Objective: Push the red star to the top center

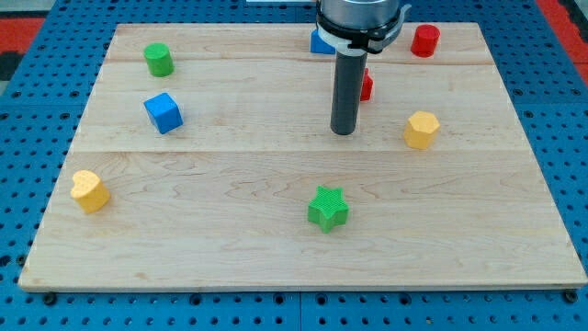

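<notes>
The red star (366,86) sits on the wooden board right of centre near the view's top, mostly hidden behind my rod, so only its right edge shows. My tip (344,131) rests on the board just below and slightly left of the red star, close to it; contact cannot be told. A blue block (321,42) lies at the top centre, partly hidden by the arm.
A red cylinder (424,40) stands at the top right. A yellow hexagon block (422,130) lies right of my tip. A green star (328,208) lies below centre. A green cylinder (158,59), a blue cube (163,112) and a yellow heart (89,190) are on the left.
</notes>
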Robot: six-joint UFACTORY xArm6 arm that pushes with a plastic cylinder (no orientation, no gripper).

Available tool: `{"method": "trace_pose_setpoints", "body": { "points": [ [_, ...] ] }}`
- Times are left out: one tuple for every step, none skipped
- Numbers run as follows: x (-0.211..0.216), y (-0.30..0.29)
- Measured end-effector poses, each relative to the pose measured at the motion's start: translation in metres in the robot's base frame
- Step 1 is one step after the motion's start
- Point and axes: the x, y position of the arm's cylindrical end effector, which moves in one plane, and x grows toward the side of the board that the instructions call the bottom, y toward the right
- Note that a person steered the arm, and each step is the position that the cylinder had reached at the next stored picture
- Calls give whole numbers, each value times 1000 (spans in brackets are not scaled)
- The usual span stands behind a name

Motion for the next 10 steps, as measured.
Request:
{"method": "trace_pose_setpoints", "body": {
  "points": [
    [6,-5],
    [-7,8],
    [-32,21],
    [-63,21],
    [-97,21],
    [-114,21],
    [-117,19],
    [-130,17],
    [-152,17],
    [-164,17]
  ]
}}
